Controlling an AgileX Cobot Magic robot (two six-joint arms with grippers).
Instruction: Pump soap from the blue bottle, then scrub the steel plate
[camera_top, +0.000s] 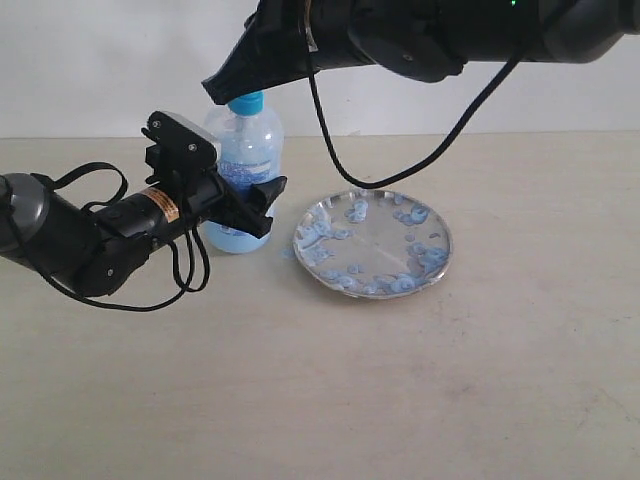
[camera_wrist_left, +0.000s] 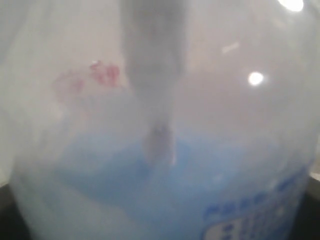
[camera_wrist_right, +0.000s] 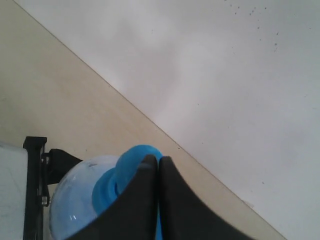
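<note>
Atop blue bottle (camera_top: 243, 170) pump: right tool (camera_wrist_right: 159, 165) closed, empty | left tool (camera_top: 255, 205) clamps bottle body

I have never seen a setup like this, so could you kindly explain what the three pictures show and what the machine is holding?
This is a robot with two arms, each ending in a two-fingered gripper. The wide picture comes from a camera off the arms; the other two come from cameras on the wrists.

On a beige table stand a blue bottle of soap and, beside it, a steel plate dotted with pale blue blobs.

The left gripper is at the bottle's side, apparently holding it. Its camera is so close that it shows only a blur of the bottle and blue liquid.

The right gripper, fingers together, rests on the blue pump head, as if to press it.
</note>
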